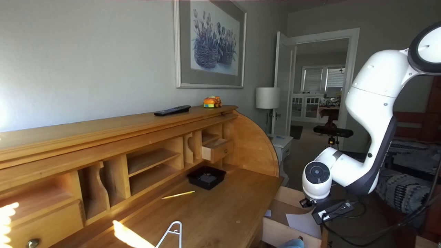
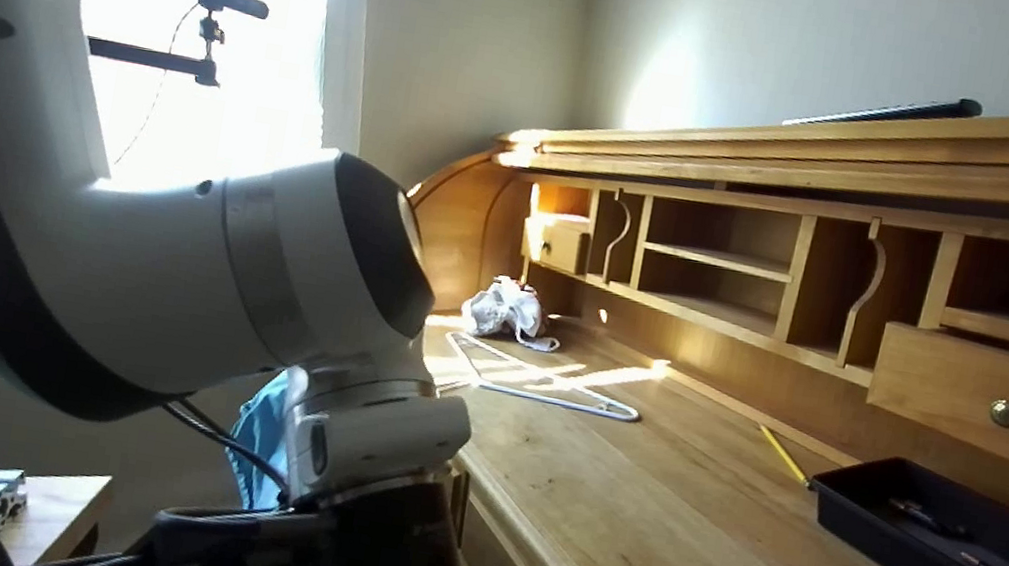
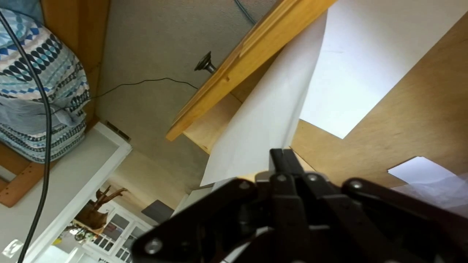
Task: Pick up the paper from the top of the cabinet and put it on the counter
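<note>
Tool (image 3: 283, 151) clenched on a corner of the curled paper (image 3: 256, 122)

That sheet bends up at the open drawer (image 3: 237, 69), beside flat white paper (image 3: 365, 54) inside it; on the wooden counter (image 2: 679, 523) lie a black tray (image 2: 887, 551), a yellow pencil (image 2: 784, 456) and a white hanger (image 2: 547, 398).

That white arm (image 1: 373, 110) is standing bent, its wrist (image 1: 317, 187) hanging low, the gripper (image 3: 282, 150) pointing down with its fingers (image 3: 276, 162) pressing together.
</note>
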